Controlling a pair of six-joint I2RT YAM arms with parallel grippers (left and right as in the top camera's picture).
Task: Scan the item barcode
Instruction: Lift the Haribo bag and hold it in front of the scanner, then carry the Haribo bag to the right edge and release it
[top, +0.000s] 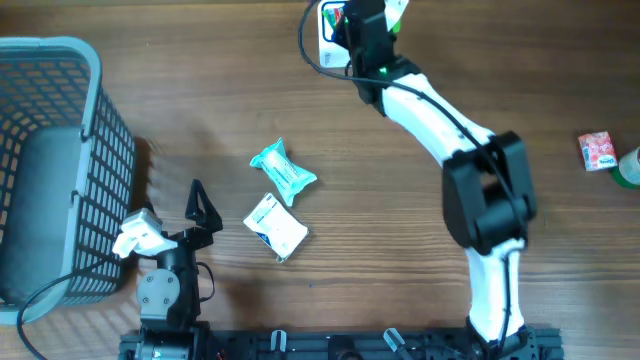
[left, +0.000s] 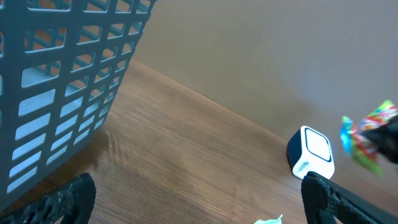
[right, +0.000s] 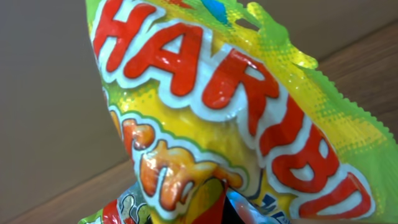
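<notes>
The item is a yellow, green and red Haribo candy bag (right: 217, 112) that fills the right wrist view. My right gripper (top: 365, 18) is shut on the bag at the far edge of the table, holding it over the white barcode scanner (top: 328, 38). The left wrist view shows the scanner (left: 311, 152) standing on the wood with the bag (left: 367, 140) hanging just to its right. My left gripper (top: 204, 203) is raised above the table at the near left, beside the basket. It is open, with nothing between its black fingers (left: 68, 199).
A tall grey mesh basket (top: 110, 150) fills the left side. A teal packet (top: 283, 172) and a white packet (top: 275, 226) lie mid-table. A red packet (top: 597, 151) and a green object (top: 630, 168) sit at the right edge.
</notes>
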